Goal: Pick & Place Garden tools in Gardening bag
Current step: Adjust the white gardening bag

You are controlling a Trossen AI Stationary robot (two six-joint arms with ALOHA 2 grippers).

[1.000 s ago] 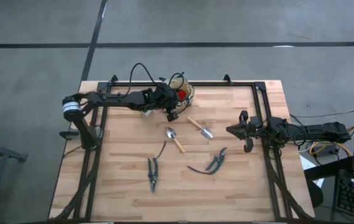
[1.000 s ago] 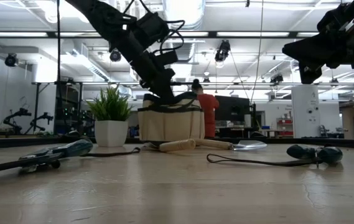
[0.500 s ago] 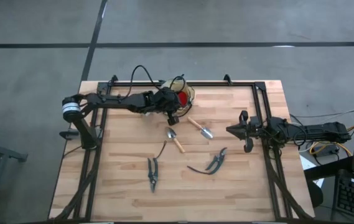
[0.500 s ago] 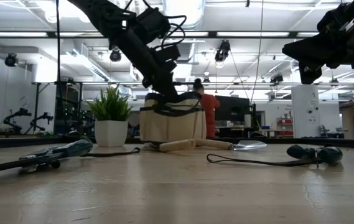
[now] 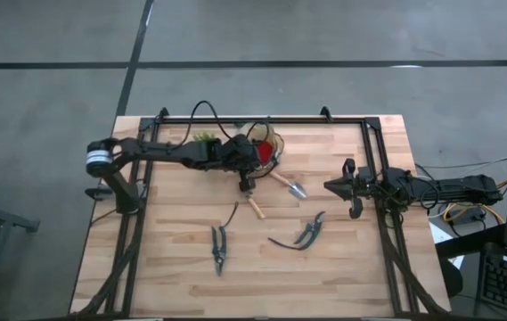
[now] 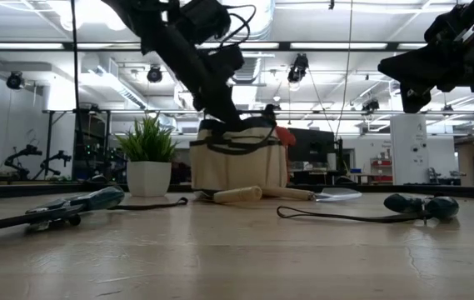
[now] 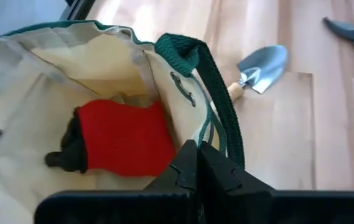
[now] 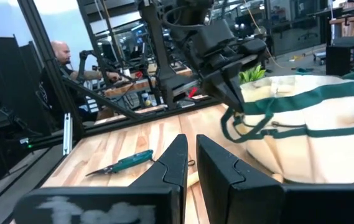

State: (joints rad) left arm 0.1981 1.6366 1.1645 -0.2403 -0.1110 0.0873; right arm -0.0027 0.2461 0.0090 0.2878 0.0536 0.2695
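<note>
The tan gardening bag [image 5: 267, 145] with dark green trim stands at the table's far middle, a red item [image 7: 124, 140] inside it. My left gripper [image 5: 255, 153] is shut at the bag's rim, as the low view [image 6: 227, 115] also shows. Two wooden-handled trowels [image 5: 287, 183] [image 5: 253, 205] lie flat just near of the bag. Two pruning shears [image 5: 218, 247] [image 5: 305, 234] lie nearer the front. My right gripper [image 5: 330, 186] hovers shut at the right side, holding nothing. My left gripper pinches the bag's top rim [image 7: 186, 124] between its two shut fingers, beside the green handle strap [image 7: 217, 118]. The fingers slant down from the table's left. The bag [image 6: 238, 158] stays upright with its bottom on the table.
A green potted plant [image 5: 204, 138] in a white pot stands just left of the bag, under my left arm. Black rails [image 5: 373, 152] run along the table's far, left and right sides. Bare wood lies along the front edge.
My left gripper has swung toward the table's near edge, and the bag has slid with it, away from the plant and closer to the trowels. The bag has stayed upright on the table.
</note>
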